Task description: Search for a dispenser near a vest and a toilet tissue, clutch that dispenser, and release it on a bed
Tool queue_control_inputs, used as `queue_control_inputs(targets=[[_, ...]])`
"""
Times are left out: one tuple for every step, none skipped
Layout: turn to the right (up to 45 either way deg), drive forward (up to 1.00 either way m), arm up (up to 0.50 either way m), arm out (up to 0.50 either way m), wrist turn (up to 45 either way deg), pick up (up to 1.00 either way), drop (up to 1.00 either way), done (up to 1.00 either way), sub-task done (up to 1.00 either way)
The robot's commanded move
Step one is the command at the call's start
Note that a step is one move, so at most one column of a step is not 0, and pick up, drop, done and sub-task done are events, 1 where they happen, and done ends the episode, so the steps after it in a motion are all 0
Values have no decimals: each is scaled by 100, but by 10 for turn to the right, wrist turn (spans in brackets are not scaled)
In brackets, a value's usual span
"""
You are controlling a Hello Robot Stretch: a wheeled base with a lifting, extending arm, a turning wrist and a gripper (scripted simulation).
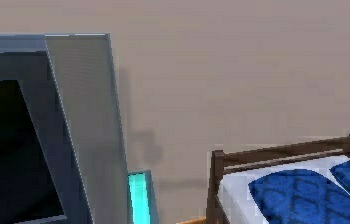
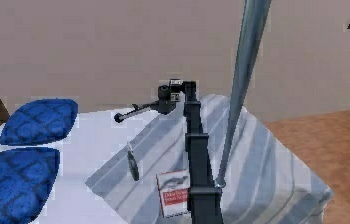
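In the forward view a big dark screen (image 1: 18, 150) in a grey frame stands on the left, with a glowing turquoise strip (image 1: 140, 195) at its foot and a bare beige wall (image 1: 233, 70) behind. At the lower right is the bed (image 1: 216, 185), its wooden headboard against the wall and blue pillows (image 1: 298, 192) on the white sheet. The bed therefore lies ahead and off to this view's right.

In the arm side view the arm (image 2: 199, 165) rises from the bottom edge across the bed, over a grey striped blanket (image 2: 273, 165). At its far end the gripper (image 2: 123, 116) points toward the picture's left, near the bed's far edge, with the sheet (image 2: 93, 145) and blanket at and behind it. I cannot tell whether it holds anything, the dispenser included.

On the blanket, lower in the picture than the gripper and just left of the arm, lies a small dark thing (image 2: 133, 166), its long axis running roughly up and down the picture. I cannot tell whether it is the dispenser. A flat red and white box (image 2: 173, 192) lies beside the arm, and a grey pole (image 2: 241, 80) slants down to the arm's right.

The coming move turns on one relation, the bed under the gripper. By my judgement bedding spreads around the gripper on most sides, so a dispenser let go from there would probably land on the bed
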Motion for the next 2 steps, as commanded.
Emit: queue_control_inputs(targets=[[0,0,0,-8,0,0,0,0,0],[0,0,0,0,0,0,0,100,0]])
